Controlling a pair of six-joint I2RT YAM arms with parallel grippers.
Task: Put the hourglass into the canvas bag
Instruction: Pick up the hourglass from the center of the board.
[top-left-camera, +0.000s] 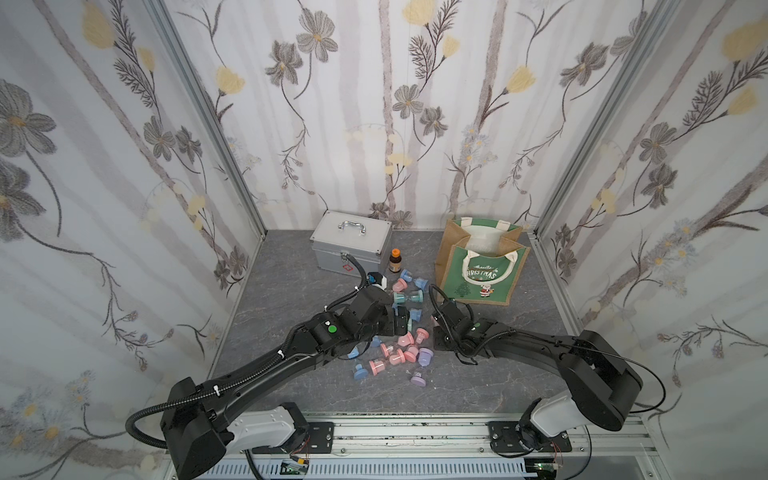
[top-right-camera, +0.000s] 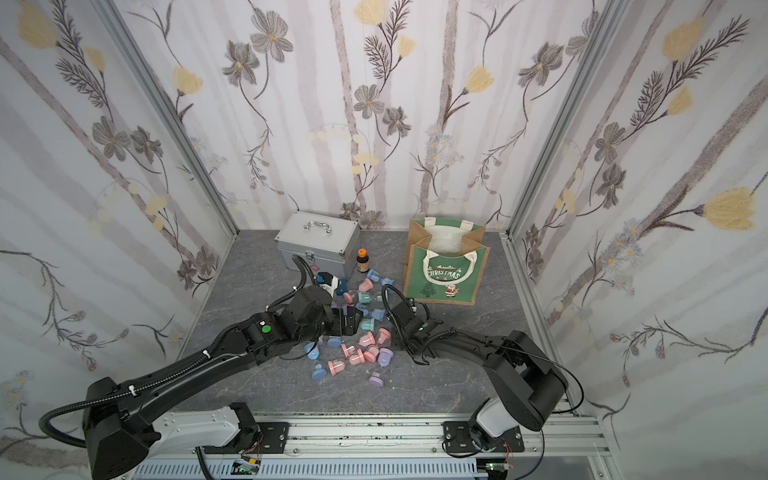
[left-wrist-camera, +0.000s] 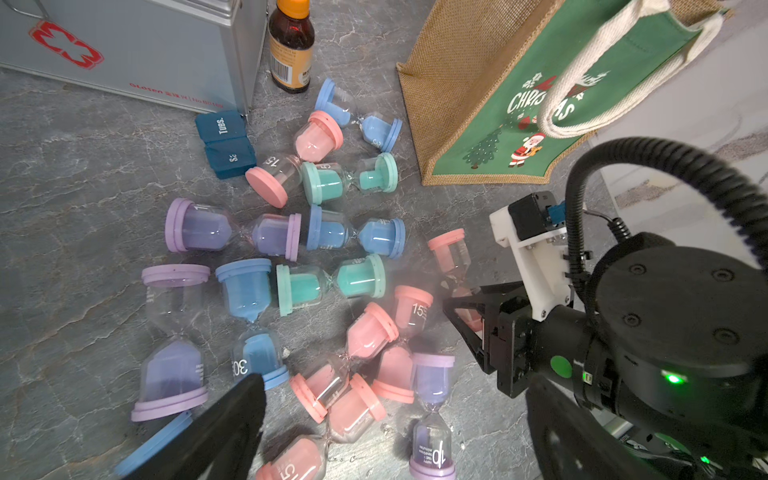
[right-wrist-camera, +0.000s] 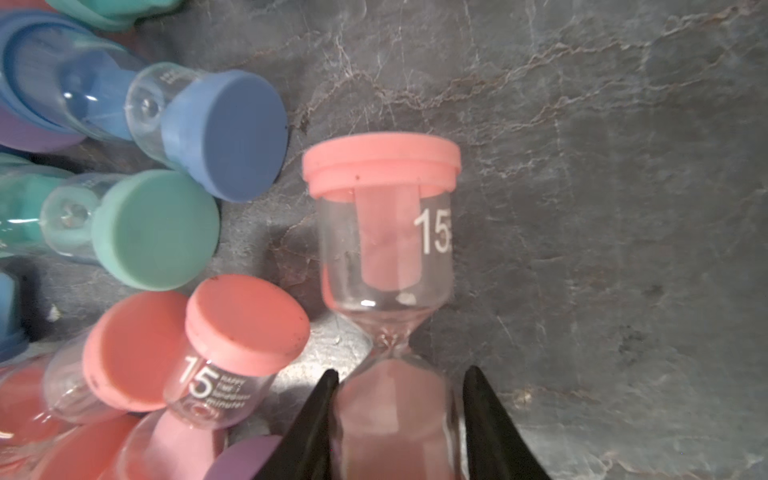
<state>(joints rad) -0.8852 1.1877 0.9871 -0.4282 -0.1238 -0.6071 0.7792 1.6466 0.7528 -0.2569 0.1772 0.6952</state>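
Setting: grey marbled tabletop (top-left-camera: 286, 291) boxed in by floral wallpaper walls (top-left-camera: 395, 104).
Canvas bag (top-left-camera: 498, 286): stands upright right of centre in both top views, toward the back wall. Its mouth is open with the white lining showing, and a white handle droops over the green "CHRISTMAS" front.
Hourglass heap (top-left-camera: 399, 332): pink, blue, teal and purple timers lie jumbled at the middle of both top views, lower left of the canvas bag and near it.
Pink hourglass (right-wrist-camera: 386, 232): marked "15", it lies on the tabletop at the side of the hourglass heap nearest the bag, outside the bag. The right wrist covers it in both top views.
Right gripper (right-wrist-camera: 401, 376): clenched on the pink hourglass, with one black finger against each side of the sand-filled bulb, just past the neck.
Left gripper (left-wrist-camera: 394, 380): released, its fingers spread wide over pink and purple timers of the hourglass heap.
Left arm (top-left-camera: 249, 374): runs from the lower left of both top views to the left side of the hourglass heap.
Right arm (top-left-camera: 540, 345): runs from the lower right of both top views to the right side of the hourglass heap.
Silver metal case (top-left-camera: 353, 243): closed, at the back, left of centre, with a red cross on its front.
Brown bottle (top-left-camera: 395, 261): orange cap, upright, just right of the silver metal case.
Blue pill box (left-wrist-camera: 226, 143): a lid reads "Tues."; it lies just beside a corner of the silver metal case.
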